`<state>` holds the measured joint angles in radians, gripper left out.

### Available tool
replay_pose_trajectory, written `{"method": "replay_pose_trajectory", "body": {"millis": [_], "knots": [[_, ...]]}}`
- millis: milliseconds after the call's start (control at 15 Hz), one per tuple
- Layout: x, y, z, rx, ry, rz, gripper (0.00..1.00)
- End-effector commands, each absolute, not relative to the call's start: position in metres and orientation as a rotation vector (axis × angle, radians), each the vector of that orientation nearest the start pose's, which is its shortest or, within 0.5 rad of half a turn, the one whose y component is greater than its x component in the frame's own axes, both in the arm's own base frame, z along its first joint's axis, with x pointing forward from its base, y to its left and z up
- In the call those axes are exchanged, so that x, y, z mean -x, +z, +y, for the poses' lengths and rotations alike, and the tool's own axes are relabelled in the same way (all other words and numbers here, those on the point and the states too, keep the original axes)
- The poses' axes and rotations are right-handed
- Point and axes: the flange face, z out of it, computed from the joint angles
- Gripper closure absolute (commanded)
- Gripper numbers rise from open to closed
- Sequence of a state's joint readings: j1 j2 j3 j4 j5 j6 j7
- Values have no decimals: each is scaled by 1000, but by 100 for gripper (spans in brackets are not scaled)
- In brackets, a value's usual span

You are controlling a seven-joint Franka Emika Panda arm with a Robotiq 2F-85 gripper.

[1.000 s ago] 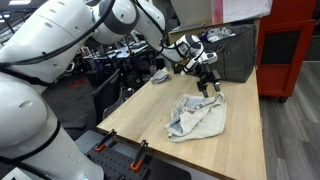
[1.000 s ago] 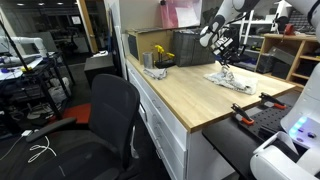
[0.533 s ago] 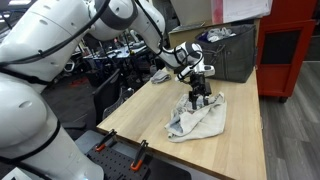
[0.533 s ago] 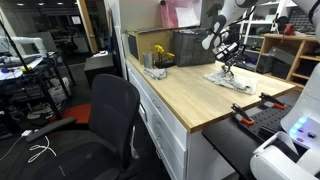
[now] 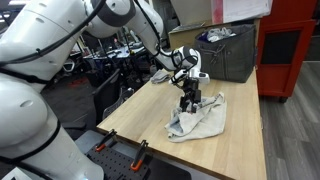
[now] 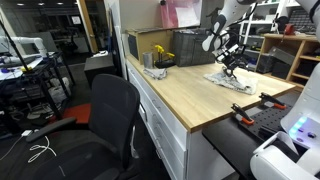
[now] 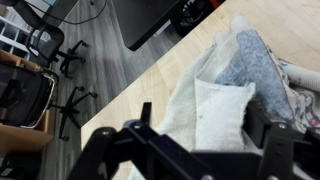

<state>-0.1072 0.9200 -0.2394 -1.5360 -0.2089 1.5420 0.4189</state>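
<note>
The Robotiq gripper point(image 5: 189, 100) hangs steeply tilted over a crumpled grey-white cloth point(image 5: 205, 120), which lies in a loose heap on the wooden table point(image 5: 135, 118), well apart from the dark bin point(image 5: 228, 55) at the table's far end and on the side of the bin toward the table's near edge. The gripper meets the heap on the side facing the bin, low enough that in an exterior view it seems to touch the fabric point(image 6: 232, 78), though whether it presses the wood beneath cannot be told. In the wrist view the two dark fingers point(image 7: 145, 118) stand wide apart with a pale fold and a grey roll of the cloth point(image 7: 215, 110) between them, so the jaws are spread and grasp nothing yet. For a good pinch here, it seems wise to keep the fingers straddling one raised fold rather than the flat part, sink them only until the tips brush the tabletop, and close slowly so that the fabric bunches between the pads instead of slipping out sideways; a grab at the heap's thin edge away from the bin would likely catch a single loose layer
</note>
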Motion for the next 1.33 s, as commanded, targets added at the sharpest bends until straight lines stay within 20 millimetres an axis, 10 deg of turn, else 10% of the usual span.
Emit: {"method": "replay_pose_trajectory", "body": {"millis": [0, 533, 1267], "knots": [[-536, 105, -209, 2996, 1580, 1103, 42], [-538, 106, -208, 3018, 1561, 1142, 99], [-506, 102, -304, 2917, 1681, 1859, 99]]}}
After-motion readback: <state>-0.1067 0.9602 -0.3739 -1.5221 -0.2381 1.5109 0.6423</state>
